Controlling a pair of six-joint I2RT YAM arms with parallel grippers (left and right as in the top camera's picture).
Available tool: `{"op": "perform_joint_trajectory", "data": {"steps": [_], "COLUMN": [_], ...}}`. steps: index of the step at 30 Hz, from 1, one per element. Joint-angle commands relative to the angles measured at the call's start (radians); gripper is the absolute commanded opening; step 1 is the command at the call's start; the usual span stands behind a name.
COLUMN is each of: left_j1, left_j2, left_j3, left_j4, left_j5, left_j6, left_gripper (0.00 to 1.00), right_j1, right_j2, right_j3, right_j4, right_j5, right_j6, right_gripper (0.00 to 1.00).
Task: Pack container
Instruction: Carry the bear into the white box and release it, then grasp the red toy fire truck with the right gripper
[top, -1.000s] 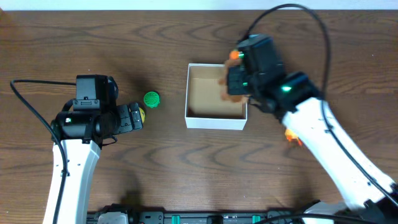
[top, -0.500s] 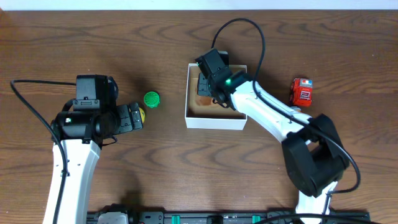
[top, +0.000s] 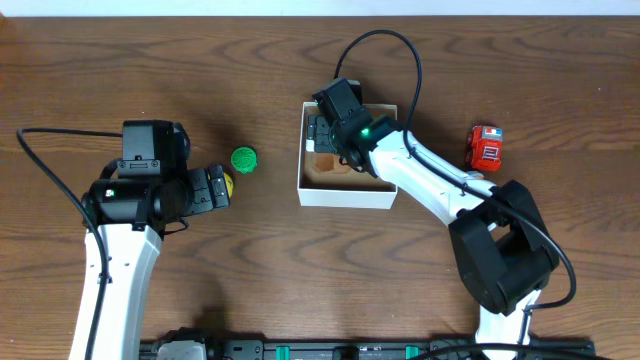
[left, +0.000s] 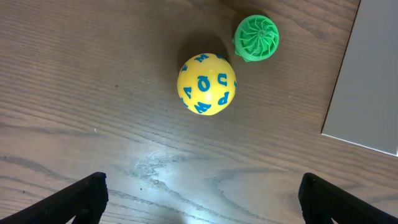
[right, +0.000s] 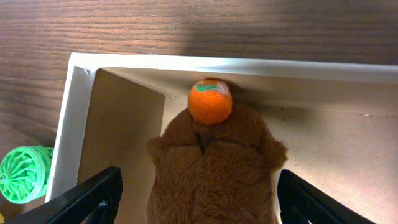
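The container (top: 345, 196) is a white box with a tan inside, at the middle of the table. A brown plush toy (right: 214, 165) with an orange nose (right: 210, 101) lies inside it against the far wall. My right gripper (right: 200, 205) stands open over the plush, one finger on each side and neither touching it. To the left, my left gripper (left: 208, 205) is open above bare wood. Just ahead of it lie a yellow ball with blue letters (left: 207, 84) and a green ribbed ball (left: 256, 37).
A red toy car (top: 485, 147) sits on the table right of the container. The green ribbed ball (top: 244, 159) lies between my left gripper (top: 222, 186) and the container's left wall (left: 370, 81).
My right gripper has come down into the container with the brown plush and opened, letting it go. The left arm and the balls have not moved.
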Motion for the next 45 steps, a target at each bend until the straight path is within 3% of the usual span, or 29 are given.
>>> {"op": "perform_joint_trajectory", "data": {"steps": [1, 7, 11, 15, 18, 21, 27, 36, 45], "left_j1": [0.005, 0.005, 0.005, 0.005, 0.005, 0.005, 0.005, 0.005, 0.005], "left_j2": [0.003, 0.003, 0.003, 0.003, 0.003, 0.003, 0.003, 0.003, 0.003], "left_j3": [0.022, 0.022, 0.022, 0.022, 0.022, 0.022, 0.022, 0.022, 0.022], "left_j4": [-0.002, -0.002, -0.002, -0.002, -0.002, -0.002, -0.002, -0.002, -0.002], "left_j5": [-0.015, -0.015, -0.015, -0.015, -0.015, -0.015, -0.015, -0.015, -0.015], "left_j6": [-0.002, -0.002, -0.002, -0.002, -0.002, -0.002, -0.002, -0.002, -0.002], "left_gripper": [0.98, 0.98, 0.98, 0.98, 0.98, 0.98, 0.98, 0.98, 0.98], "right_j1": [-0.020, -0.089, -0.185, -0.340, -0.448, -0.540, -0.629, -0.671, -0.680], "right_j2": [-0.096, -0.315, -0.462, -0.508, -0.490, -0.460, -0.369, -0.188, -0.062], "right_j3": [0.007, 0.007, 0.007, 0.006, -0.014, -0.073, -0.233, -0.272, -0.272], "right_j4": [-0.004, -0.161, -0.351, -0.509, -0.542, -0.519, -0.287, -0.173, -0.134], "right_j5": [0.001, 0.013, 0.183, 0.315, 0.302, 0.274, 0.041, 0.046, 0.040], "right_j6": [-0.069, -0.085, -0.103, -0.112, -0.112, -0.113, -0.246, -0.246, -0.234], "right_gripper": [0.81, 0.82, 0.85, 0.97, 0.98, 0.99, 0.99, 0.99, 0.88]}}
